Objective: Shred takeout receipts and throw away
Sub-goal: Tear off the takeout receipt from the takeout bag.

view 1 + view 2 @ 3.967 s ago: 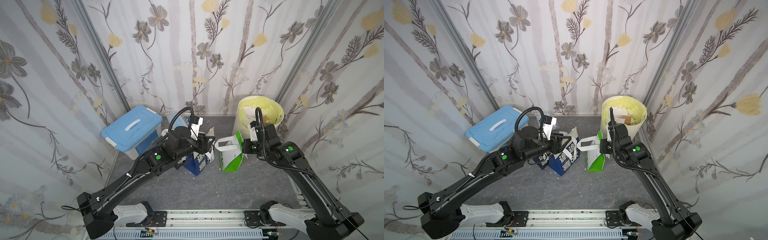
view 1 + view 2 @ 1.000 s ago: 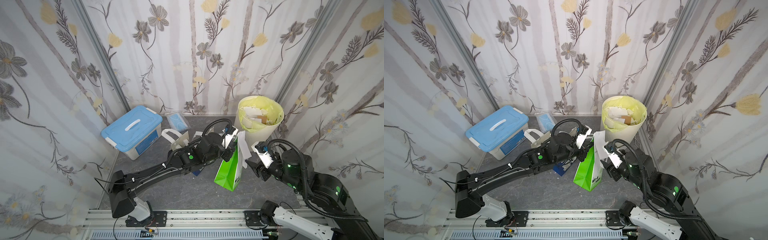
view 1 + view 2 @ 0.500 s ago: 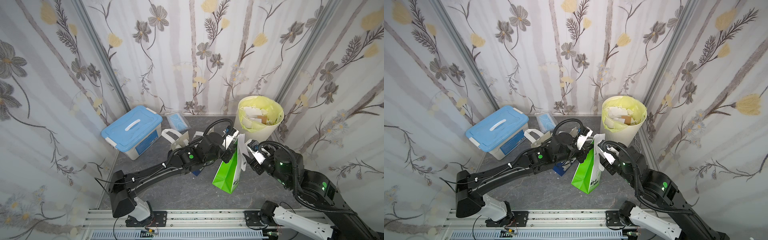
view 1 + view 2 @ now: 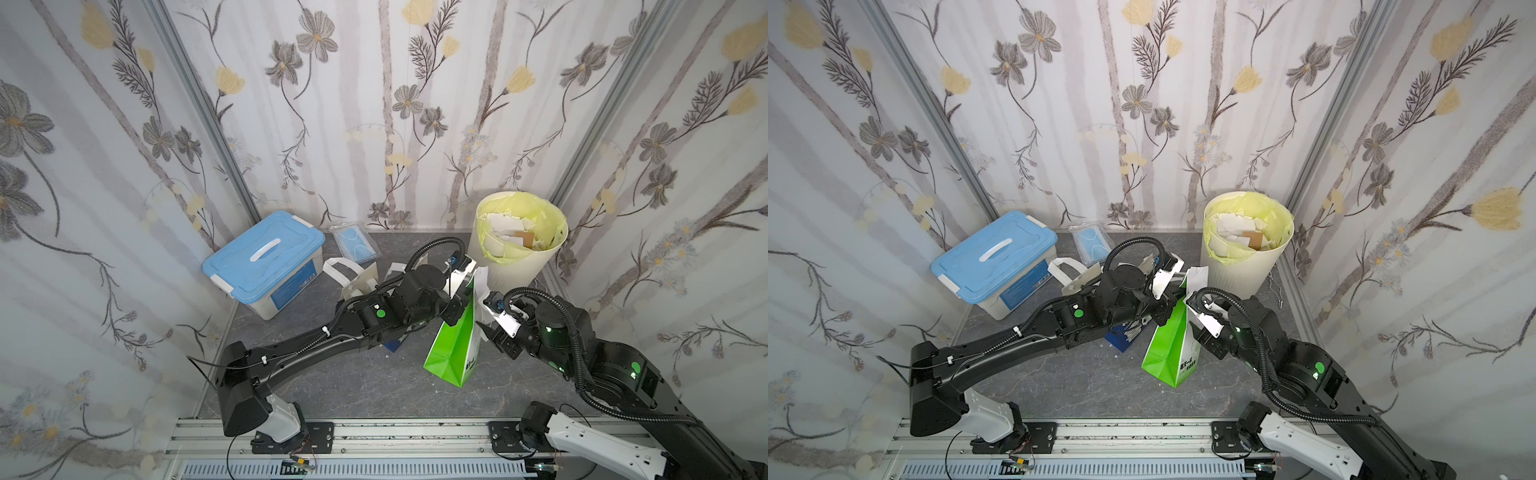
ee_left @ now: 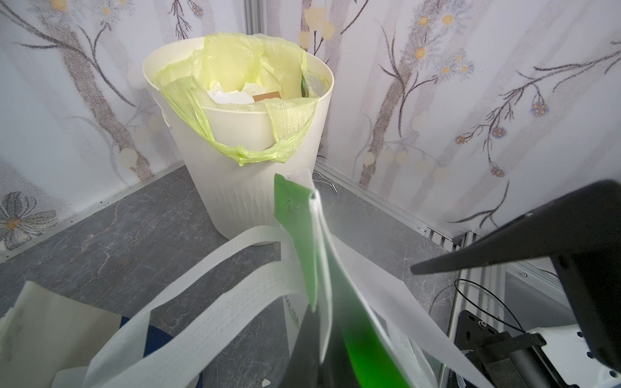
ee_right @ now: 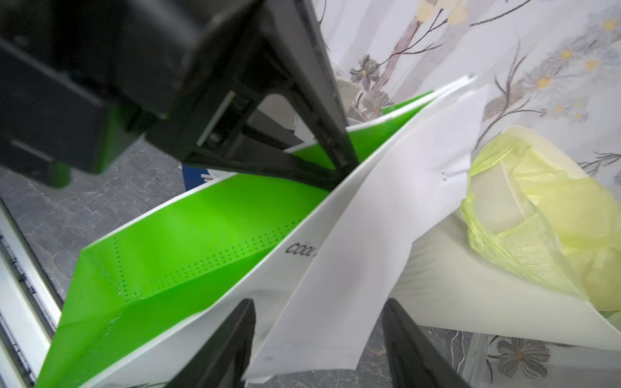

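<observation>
A green-and-white paper bag (image 4: 453, 353) (image 4: 1167, 353) hangs tilted over the floor. My left gripper (image 4: 467, 286) (image 5: 319, 339) is shut on its top edge. A white takeout receipt (image 4: 482, 286) (image 4: 1196, 278) (image 6: 386, 218) hangs down the bag's white side. My right gripper (image 4: 485, 330) (image 6: 317, 302) is open, one finger on each side of the receipt's lower end, neither touching it. The cream bin (image 4: 519, 266) (image 5: 242, 188) with a yellow-green liner stands just behind and holds white paper scraps.
A blue-lidded storage box (image 4: 266, 257) sits at the back left, with a packet of face masks (image 4: 355, 245) beside it. A dark blue bag (image 4: 1125, 334) and white bag handles (image 4: 345, 270) lie under my left arm. Walls close in on three sides.
My right gripper has risen and moved in toward the bag until the receipt lies between its fingers, and its jaws have narrowed slightly. The left gripper keeps hold of the bag.
</observation>
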